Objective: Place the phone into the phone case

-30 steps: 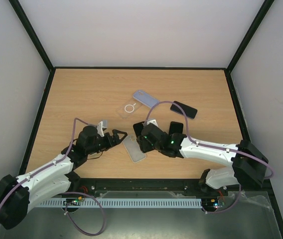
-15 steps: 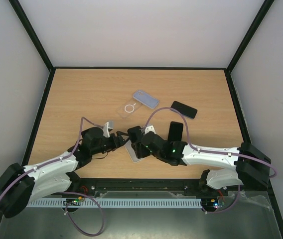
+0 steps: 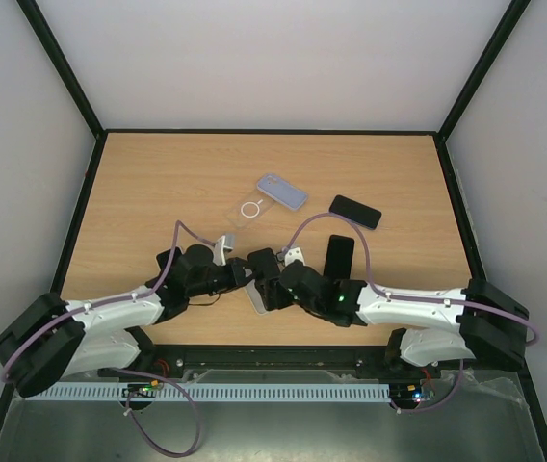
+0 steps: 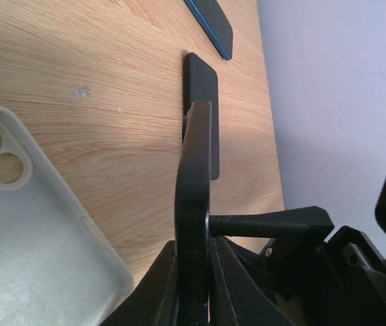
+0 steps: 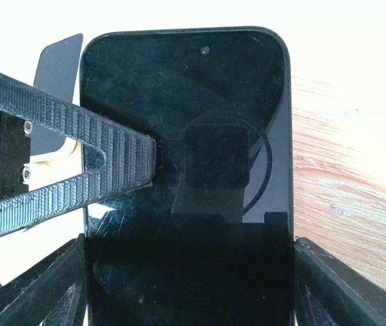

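Up front the black phone is double-gripped: right gripper clamps across its width, left gripper pinches one long side. Frosted phone case lies flat just beside. Another dark phone sits further back.

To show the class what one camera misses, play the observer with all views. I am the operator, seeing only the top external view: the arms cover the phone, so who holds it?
Observer: Both. The left wrist view shows the left gripper pinching the phone across its faces.
Operator: And the right gripper?
Observer: Its wrist view shows it clamping the phone's long edges.
Operator: Is the case filled?
Observer: No. It lies open side up, empty, on the table; the left wrist view shows the phone edge-on beside it.
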